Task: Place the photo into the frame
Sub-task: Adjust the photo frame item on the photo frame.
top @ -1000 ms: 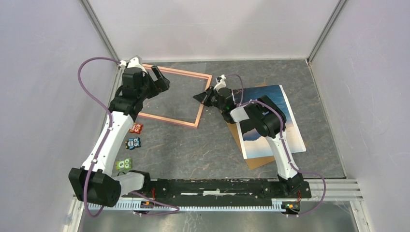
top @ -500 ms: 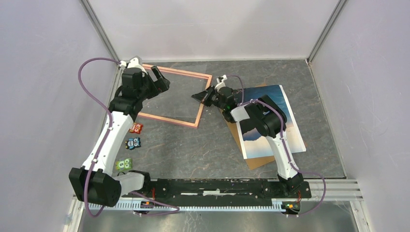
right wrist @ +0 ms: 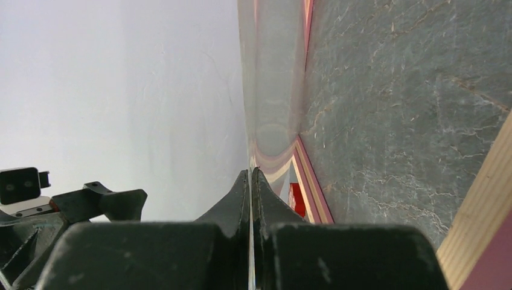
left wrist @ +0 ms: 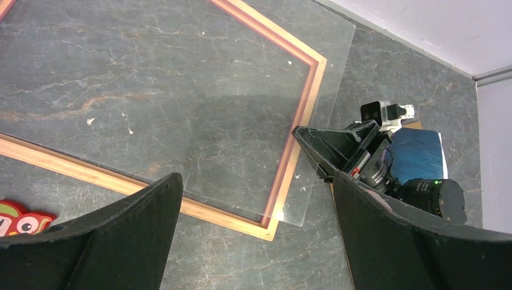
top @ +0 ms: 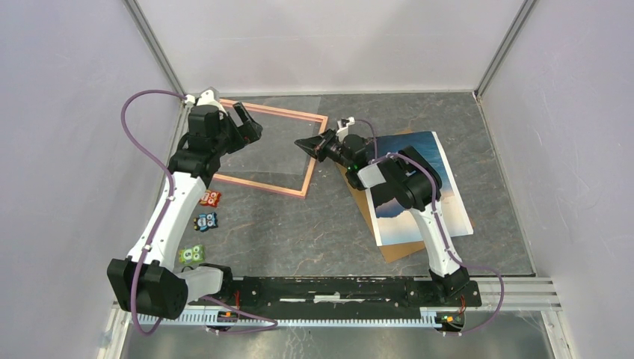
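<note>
The pink-orange frame [top: 258, 185] lies flat at the back left of the table, also seen in the left wrist view [left wrist: 90, 174]. A clear sheet [left wrist: 329, 109] lies over it, overhanging its right edge. My right gripper [top: 303, 143] is shut on that sheet's right edge, which runs edge-on between the closed jaws [right wrist: 250, 172]. The photo [top: 456, 209] lies face up at the right on a brown backing board [top: 396, 250], partly under the right arm. My left gripper [top: 250, 122] hovers open above the frame's left part, with nothing between its fingers [left wrist: 256, 181].
Three small cartoon figures, red [top: 210, 198], blue [top: 205, 221] and green [top: 192, 255], lie along the left side beside the left arm. Pale walls close in the table on the left, back and right.
My right gripper has risen slightly, still holding the clear sheet's edge. The left arm has not moved.
</note>
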